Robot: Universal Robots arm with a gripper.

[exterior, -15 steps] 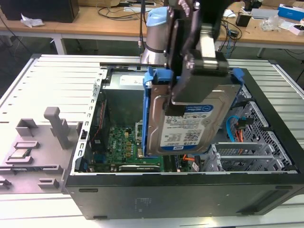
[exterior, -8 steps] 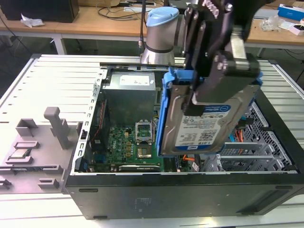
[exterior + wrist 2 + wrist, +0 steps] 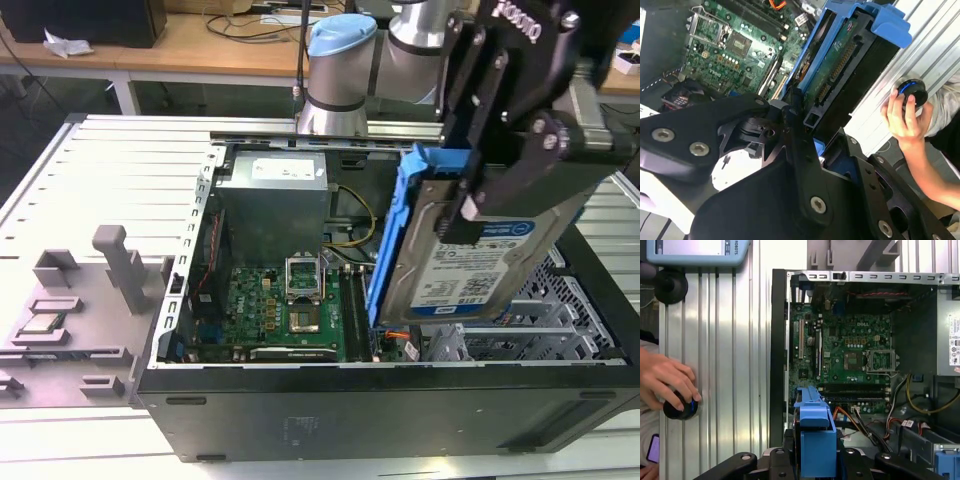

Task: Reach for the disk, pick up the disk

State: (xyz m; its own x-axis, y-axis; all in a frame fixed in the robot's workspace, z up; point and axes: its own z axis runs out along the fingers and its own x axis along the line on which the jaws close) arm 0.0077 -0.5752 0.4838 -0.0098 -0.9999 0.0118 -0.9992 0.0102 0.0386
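The disk [image 3: 470,275] is a silver hard drive with a white-and-blue label and blue rails. It hangs tilted on edge above the open computer case [image 3: 380,420], toward the exterior view's right. My gripper [image 3: 466,205] is shut on its upper edge, black fingers clamping both faces. The second wrist view shows the disk's [image 3: 840,55] green circuit side and blue rail, with my gripper [image 3: 800,125] closed on it. The first wrist view shows the disk [image 3: 815,435] edge-on between my fingers [image 3: 790,460].
Inside the case lie the motherboard [image 3: 280,305], the power supply [image 3: 275,195] and a drive cage [image 3: 540,330]. A small CPU chip [image 3: 45,322] sits on a grey fixture at the exterior view's left. A person's hand [image 3: 667,382] rests on a black knob [image 3: 680,409] on the ribbed table.
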